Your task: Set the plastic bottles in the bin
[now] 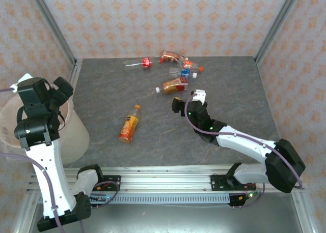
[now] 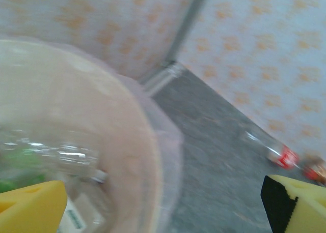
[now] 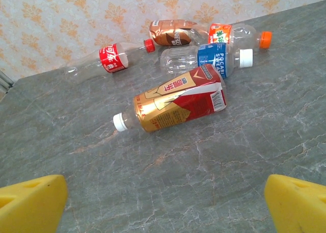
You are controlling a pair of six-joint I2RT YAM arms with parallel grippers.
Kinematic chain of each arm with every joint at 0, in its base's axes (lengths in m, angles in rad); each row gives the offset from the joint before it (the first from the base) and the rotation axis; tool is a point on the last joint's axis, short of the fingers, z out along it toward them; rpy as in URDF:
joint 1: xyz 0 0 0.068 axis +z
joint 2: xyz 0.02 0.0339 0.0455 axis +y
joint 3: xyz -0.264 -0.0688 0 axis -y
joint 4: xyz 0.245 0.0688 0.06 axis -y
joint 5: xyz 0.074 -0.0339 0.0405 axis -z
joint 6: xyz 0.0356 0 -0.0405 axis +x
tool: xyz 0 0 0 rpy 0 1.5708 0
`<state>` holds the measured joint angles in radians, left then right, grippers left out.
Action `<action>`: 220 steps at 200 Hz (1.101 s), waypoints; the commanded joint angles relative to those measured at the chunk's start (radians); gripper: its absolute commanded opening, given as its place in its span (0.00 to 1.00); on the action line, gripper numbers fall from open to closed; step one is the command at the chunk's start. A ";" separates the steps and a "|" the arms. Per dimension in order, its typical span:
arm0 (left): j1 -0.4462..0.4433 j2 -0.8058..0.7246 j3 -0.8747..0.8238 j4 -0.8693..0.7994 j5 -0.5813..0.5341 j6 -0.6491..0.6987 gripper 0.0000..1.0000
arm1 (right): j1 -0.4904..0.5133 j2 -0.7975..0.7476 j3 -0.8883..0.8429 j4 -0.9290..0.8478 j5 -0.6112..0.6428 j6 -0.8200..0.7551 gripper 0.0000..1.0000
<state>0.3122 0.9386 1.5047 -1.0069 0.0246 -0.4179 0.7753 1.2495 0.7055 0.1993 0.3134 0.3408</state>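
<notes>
Left end effector (image 2: 163, 208) agape, empty, seemingly over bin (image 2: 148, 156), right end effector (image 3: 164, 205) likewise agape, empty, but over table

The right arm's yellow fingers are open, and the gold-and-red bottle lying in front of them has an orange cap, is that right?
Not quite: the right wrist view shows the gold-and-red bottle has a white cap. The right gripper is indeed open, the bottle lying in front of it.

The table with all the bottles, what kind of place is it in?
Probably a robot practice booth, not a home: a grey table boxed in by patterned panels, two robot arms bolted to a rail at its edge, and a bin beside it.
</notes>
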 commanded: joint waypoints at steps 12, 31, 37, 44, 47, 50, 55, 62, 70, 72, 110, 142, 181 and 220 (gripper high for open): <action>-0.199 0.007 -0.005 0.025 0.085 0.003 0.99 | -0.002 0.016 0.038 -0.010 0.006 0.006 0.99; -0.346 -0.001 -0.031 0.031 0.034 -0.020 0.99 | -0.002 0.015 0.041 -0.016 0.009 0.012 0.99; -0.397 -0.003 -0.038 0.029 -0.007 -0.030 0.99 | -0.002 0.013 0.042 -0.019 0.009 0.014 0.99; -0.451 -0.004 -0.046 0.028 -0.051 -0.034 0.99 | -0.002 0.012 0.043 -0.021 0.009 0.016 0.99; -0.474 -0.003 -0.049 0.028 -0.065 -0.035 0.99 | -0.002 0.012 0.043 -0.023 0.009 0.018 0.99; -0.497 -0.002 -0.053 0.027 -0.080 -0.039 0.99 | -0.002 0.013 0.043 -0.024 0.010 0.018 0.99; -0.529 0.001 -0.061 0.031 -0.102 -0.046 0.99 | -0.002 0.013 0.043 -0.025 0.010 0.021 0.99; -0.571 0.007 -0.075 0.040 -0.118 -0.056 0.99 | -0.002 0.012 0.043 -0.028 0.015 0.027 0.99; -0.616 0.018 -0.098 0.061 -0.118 -0.063 0.99 | -0.002 0.012 0.042 -0.032 0.030 0.042 0.99; -0.626 0.021 -0.104 0.067 -0.118 -0.064 0.99 | -0.002 0.011 0.041 -0.034 0.034 0.045 0.99; -0.883 0.184 -0.106 0.069 -0.283 -0.054 0.99 | -0.002 0.001 0.021 -0.040 0.116 0.114 0.99; -0.908 0.352 -0.079 0.048 -0.250 -0.087 1.00 | -0.002 -0.010 0.037 -0.081 0.123 0.106 0.99; -0.909 0.533 -0.083 0.051 -0.111 -0.063 1.00 | -0.002 -0.049 0.017 -0.109 0.145 0.130 0.99; -0.910 0.683 -0.084 0.037 -0.046 0.012 1.00 | -0.002 -0.061 0.001 -0.143 0.164 0.142 0.99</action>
<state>-0.5903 1.5658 1.4120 -0.9493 -0.0776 -0.4625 0.7753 1.2060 0.7200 0.1074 0.4286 0.4587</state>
